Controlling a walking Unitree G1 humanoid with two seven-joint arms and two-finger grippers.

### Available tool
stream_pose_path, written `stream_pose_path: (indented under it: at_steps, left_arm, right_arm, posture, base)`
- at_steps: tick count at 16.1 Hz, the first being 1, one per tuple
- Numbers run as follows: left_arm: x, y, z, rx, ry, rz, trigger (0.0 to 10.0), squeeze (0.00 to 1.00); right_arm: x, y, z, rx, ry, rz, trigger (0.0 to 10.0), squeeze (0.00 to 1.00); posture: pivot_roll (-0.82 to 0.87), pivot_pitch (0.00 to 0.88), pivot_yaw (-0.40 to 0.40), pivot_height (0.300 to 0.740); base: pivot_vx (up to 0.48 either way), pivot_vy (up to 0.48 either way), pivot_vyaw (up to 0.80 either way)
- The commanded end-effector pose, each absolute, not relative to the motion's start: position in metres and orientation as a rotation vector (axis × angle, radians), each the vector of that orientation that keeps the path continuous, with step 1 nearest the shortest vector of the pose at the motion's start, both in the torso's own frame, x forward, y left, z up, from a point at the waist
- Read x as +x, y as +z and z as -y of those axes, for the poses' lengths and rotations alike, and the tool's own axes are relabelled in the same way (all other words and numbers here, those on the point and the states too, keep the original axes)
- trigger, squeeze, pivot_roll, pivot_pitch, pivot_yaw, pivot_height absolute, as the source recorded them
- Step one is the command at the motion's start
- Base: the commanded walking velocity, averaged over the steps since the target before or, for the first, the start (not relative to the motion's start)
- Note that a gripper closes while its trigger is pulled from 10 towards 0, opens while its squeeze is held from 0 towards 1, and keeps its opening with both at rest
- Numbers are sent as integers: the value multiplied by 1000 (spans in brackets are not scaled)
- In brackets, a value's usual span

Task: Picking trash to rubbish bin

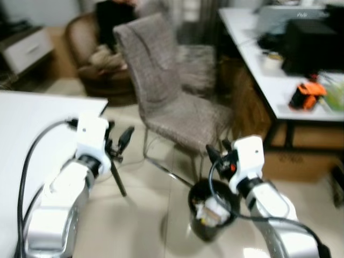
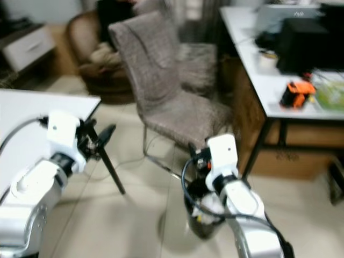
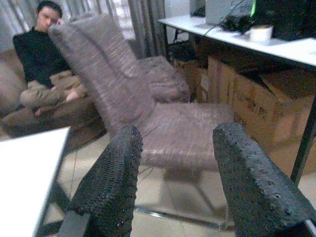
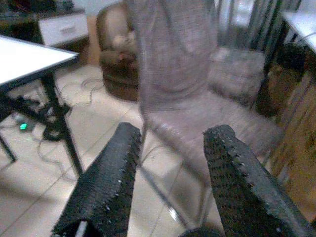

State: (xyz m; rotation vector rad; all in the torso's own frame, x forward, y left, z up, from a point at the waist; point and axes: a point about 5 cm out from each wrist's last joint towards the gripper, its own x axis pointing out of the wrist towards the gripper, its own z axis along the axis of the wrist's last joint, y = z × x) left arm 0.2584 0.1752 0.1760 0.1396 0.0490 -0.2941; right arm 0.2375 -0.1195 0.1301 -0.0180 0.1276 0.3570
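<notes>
Black round rubbish bin with seemingly crumpled trash, woven grey chair, both grippers spread wide, empty

A grey woven-fabric chair on chrome legs stood on the glossy beige tiled floor, ahead of both grippers. Behind it sat a brown armchair with a seated person. A white desk with black legs ran beyond the right gripper, cardboard boxes beneath; a white table lay beside the left.
</notes>
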Motion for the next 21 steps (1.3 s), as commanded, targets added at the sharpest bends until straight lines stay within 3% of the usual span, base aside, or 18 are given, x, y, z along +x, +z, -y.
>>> stream_pose_path:
  at_steps: [1,3,5,21]
  left_arm:
    - [259,179,-179,145,-272,-49,10000,0]
    - [259,180,-180,155,-272,-53,10000,0]
    - [260,181,-179,150,-279,-53,10000,0]
    - [269,168,-164,138,-281,-79,10000,0]
  right_arm:
    - [240,136,116,-19,379,-103,10000,0]
    - [242,136,118,-17,367,-101,10000,0]
    - [244,138,125,40,310,-97,10000,0]
    - [243,122,128,-26,297,-158,10000,0]
  posture:
    - [-62,0,37,740]
    - [-62,0,38,740]
    - [-66,0,46,740]
    - [-72,0,56,740]
  base:
    - [0,356,800]
    - [0,358,800]
    - [0,148,0]
    - [0,0,0]
